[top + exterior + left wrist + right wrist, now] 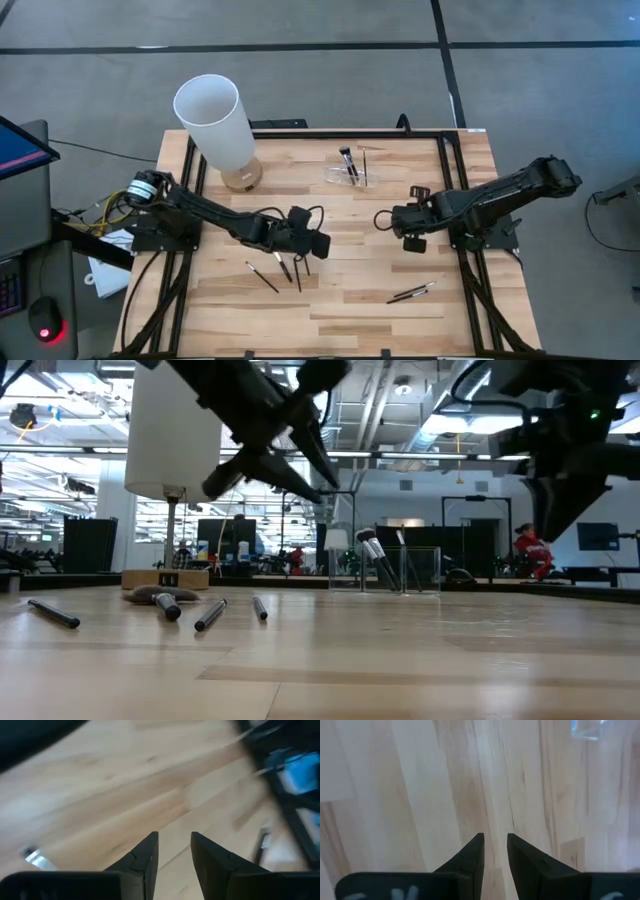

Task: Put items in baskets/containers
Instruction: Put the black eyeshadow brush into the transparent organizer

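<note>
The wooden table [340,300] takes up the middle of the frame, pale planks, with a tall white cylinder [215,120] on its wooden base at the far left corner. Both arms hang over the middle. The left gripper [312,244] hovers above a loose cluster of brushes [285,268]; its fingers [145,857] show a narrow gap with nothing in it. The right gripper [408,222] waits near the centre-right, likewise slightly parted and empty, bare wood beneath it. Two more brushes [412,293] lie together near the front right. And the target: the small clear holder [347,175] sits at the far centre, brushes [348,163] already leaning in it.

The risks? Those handles are thin and round, lying flat on smooth wood, so a pinch slightly off could roll one away or grab two at once. The holder looks light; a clumsy insertion could tip it or knock out what's inside.

Beyond the table, a bright open hall with ceiling lights, and a person in red [528,550] far back.
</note>
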You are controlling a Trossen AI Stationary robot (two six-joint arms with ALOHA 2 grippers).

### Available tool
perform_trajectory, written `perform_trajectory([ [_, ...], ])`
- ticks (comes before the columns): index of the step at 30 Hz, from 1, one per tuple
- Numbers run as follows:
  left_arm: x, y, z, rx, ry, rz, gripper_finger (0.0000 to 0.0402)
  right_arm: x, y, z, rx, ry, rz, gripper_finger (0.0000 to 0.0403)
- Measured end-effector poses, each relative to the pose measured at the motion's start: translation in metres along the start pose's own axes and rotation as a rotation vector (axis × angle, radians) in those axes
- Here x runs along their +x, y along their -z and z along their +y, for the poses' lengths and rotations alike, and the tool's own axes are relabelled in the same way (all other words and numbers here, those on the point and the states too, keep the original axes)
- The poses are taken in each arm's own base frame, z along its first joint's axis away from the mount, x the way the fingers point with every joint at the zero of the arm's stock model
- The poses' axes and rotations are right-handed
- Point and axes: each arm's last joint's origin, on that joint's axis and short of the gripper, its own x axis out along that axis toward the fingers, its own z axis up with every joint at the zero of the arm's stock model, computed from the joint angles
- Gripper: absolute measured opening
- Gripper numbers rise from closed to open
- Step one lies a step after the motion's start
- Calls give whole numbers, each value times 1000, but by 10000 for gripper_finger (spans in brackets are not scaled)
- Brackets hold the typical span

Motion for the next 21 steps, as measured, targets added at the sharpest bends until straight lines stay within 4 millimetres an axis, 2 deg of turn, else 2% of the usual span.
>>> perform_trajectory([
  [6,15,2,3,-103,-74,138,113,-16,1,-5,-16,-40,-160,75],
  [9,14,1,4,-137,-133,173,113,-24,-1,-8,-34,-55,-245,75],
  [17,-6,-19,-20,-205,-239,190,113,-34,3,-12,-81,-62,-322,75],
  [21,-2,-21,-35,-218,-254,199,113,-36,3,-12,-103,-64,-342,75],
])
